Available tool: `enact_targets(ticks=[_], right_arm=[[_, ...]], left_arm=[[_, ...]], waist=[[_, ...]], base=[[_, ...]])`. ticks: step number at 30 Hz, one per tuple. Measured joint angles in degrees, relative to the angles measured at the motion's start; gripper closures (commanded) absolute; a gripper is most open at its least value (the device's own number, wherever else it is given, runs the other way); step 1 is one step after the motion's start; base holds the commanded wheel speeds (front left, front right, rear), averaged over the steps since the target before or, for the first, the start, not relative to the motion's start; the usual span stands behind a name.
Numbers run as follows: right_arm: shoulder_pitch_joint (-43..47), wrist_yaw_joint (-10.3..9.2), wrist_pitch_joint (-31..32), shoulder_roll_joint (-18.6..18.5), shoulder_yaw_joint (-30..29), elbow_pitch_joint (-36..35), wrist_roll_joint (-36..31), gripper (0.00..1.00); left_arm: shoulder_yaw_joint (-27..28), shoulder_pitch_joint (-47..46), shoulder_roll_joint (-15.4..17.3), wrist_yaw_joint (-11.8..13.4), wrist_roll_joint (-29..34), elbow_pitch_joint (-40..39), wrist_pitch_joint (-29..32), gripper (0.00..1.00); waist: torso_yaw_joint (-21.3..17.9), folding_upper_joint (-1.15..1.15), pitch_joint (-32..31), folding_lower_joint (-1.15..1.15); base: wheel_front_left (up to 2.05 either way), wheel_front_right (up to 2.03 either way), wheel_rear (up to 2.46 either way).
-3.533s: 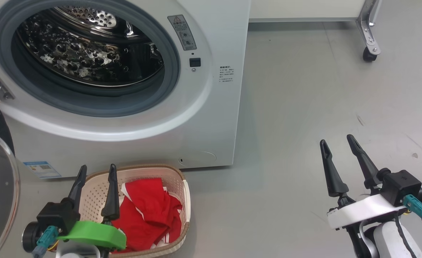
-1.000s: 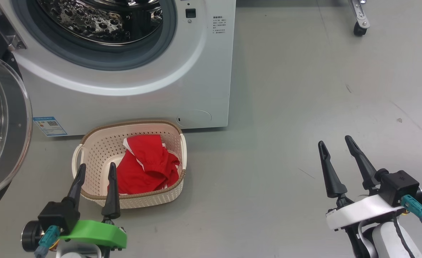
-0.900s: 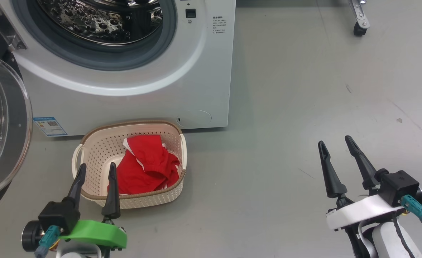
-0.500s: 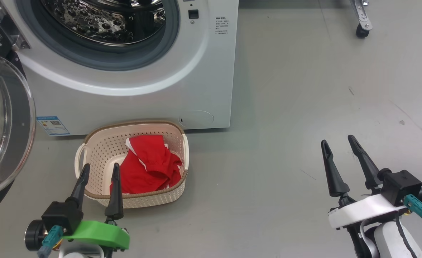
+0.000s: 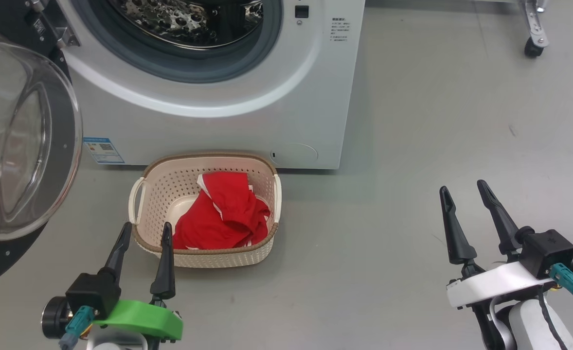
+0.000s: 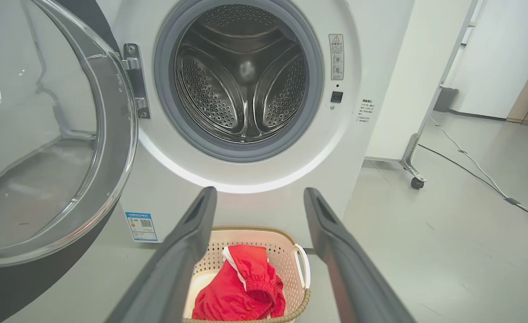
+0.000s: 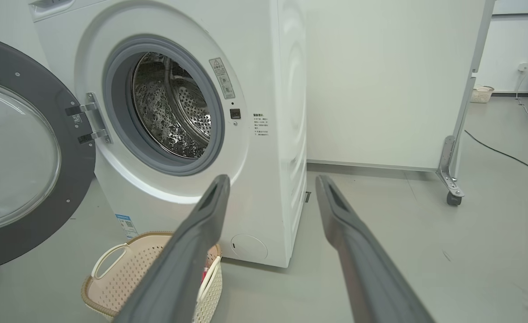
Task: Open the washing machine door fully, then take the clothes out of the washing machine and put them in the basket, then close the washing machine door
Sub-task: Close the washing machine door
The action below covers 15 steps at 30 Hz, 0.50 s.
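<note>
Logging clothes (image 5: 223,214) in basket (image 5: 218,257), washing machine (image 5: 228,126) apparently empty; we judge only shutting the washing machine door (image 5: 19,146) remains. Left gripper (image 5: 147,225), right gripper (image 5: 462,185) spread, empty.

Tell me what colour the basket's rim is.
Brown, with a woven look, on the cream basket; it shows best in the head view.

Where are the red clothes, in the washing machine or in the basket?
In the basket. The red clothes lie bunched inside the basket, and the drum of the washing machine looks bare.
</note>
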Motion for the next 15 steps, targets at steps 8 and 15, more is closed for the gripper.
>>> enact_targets(ticks=[8, 15], right_arm=[[0.0, -0.01, 0.0, -0.8, 1.3, -0.2, 0.0, 0.0], [0.0, -0.01, 0.0, -1.4, 2.5, -0.2, 0.0, 0.0]], left_arm=[[-0.5, 0.0, 0.0, 0.5, -0.6, -0.1, 0.0, 0.0], [-0.4, -0.1, 0.0, 1.2, -0.6, -0.3, 0.0, 0.0]], waist=[[4.4, 0.0, 0.9, 0.0], [9.3, 0.0, 1.2, 0.0]], base=[[0.0, 0.0, 0.0], [0.0, 0.0, 0.0]])
